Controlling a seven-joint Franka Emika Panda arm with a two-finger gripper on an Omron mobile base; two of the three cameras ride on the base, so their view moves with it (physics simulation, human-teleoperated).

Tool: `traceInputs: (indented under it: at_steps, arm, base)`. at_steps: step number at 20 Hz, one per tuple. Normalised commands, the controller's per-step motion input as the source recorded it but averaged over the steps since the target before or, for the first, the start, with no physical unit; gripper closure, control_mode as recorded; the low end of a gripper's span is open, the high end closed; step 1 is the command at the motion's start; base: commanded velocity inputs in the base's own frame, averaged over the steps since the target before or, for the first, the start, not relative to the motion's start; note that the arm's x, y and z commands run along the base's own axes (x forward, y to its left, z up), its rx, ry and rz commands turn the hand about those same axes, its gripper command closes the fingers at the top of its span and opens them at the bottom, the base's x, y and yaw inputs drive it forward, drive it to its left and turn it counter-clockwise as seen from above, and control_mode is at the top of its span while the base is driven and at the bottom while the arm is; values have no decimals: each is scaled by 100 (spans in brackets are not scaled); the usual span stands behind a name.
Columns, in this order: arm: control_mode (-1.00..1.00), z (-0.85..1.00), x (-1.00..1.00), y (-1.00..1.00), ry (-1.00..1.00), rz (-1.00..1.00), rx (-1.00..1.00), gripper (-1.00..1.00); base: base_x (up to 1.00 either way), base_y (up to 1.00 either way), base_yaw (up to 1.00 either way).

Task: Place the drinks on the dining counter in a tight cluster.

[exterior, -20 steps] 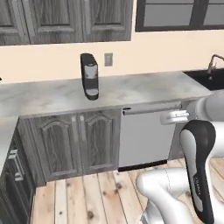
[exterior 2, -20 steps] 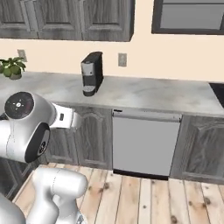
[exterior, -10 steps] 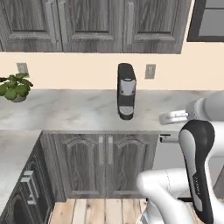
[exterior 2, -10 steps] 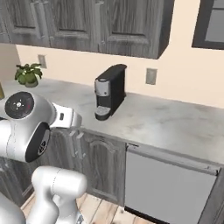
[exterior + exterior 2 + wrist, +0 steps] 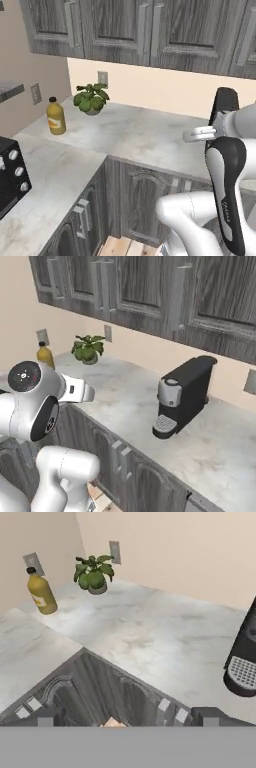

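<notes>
Left base view: juice jug [image 5: 56,116] upright in the corner of the marble surface [image 5: 130,135], near a potted plant [image 5: 92,98]; right base view: coffee machine [image 5: 182,396] well apart from jug; hand view: tool [image 5: 127,718] released, fingertips wide apart, grasping nothing.

The grey marble surface [image 5: 135,135] bends round a corner and holds an orange juice bottle [image 5: 55,116], a small plant [image 5: 92,98], a coffee machine [image 5: 183,396] and a black oven [image 5: 10,172].
</notes>
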Motion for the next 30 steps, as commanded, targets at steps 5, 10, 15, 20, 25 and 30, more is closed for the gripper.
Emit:
traceInputs:
  at_steps: [5, 10, 15, 20, 25, 30]
  arm:
    - [100, 0, 0, 0, 0, 0, 0, -100]
    - [100, 0, 0, 0, 0, 0, 0, -100]
    - [100, 0, 0, 0, 0, 0, 0, -100]
    - [100, 0, 0, 0, 0, 0, 0, -100]
    - [100, 0, 0, 0, 0, 0, 0, -100]
    - [100, 0, 0, 0, 0, 0, 0, -100]
  base:
    - [43, 45, 41]
    - [87, 39, 29]
    - [100, 7, 26]
    - [100, -1, 34]
    - [100, -23, 55]
    - [100, -30, 54]
